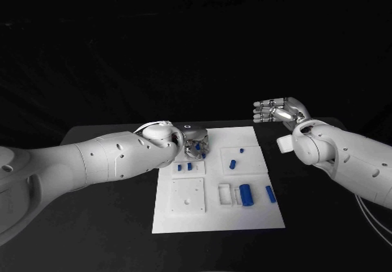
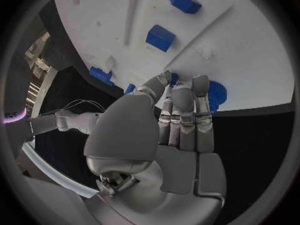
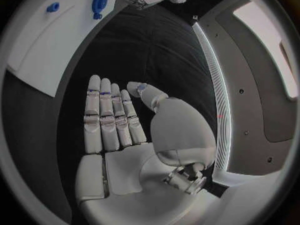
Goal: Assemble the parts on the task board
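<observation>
Left hand [image 1: 192,141] fingers touch a blue part [image 2: 214,96] on the unmarked task board [image 1: 245,221]; right hand [image 1: 280,110] spread, empty.

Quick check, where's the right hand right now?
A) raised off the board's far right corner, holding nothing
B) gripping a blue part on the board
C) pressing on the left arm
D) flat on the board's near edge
A: the right hand is up beyond the task board's far right corner, and the right wrist view shows its fingers straight with nothing in them.

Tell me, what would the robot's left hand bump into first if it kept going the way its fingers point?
Probably the round blue part at the task board's edge. The left hand's fingertips already reach it, though I can't tell if they touch.
</observation>
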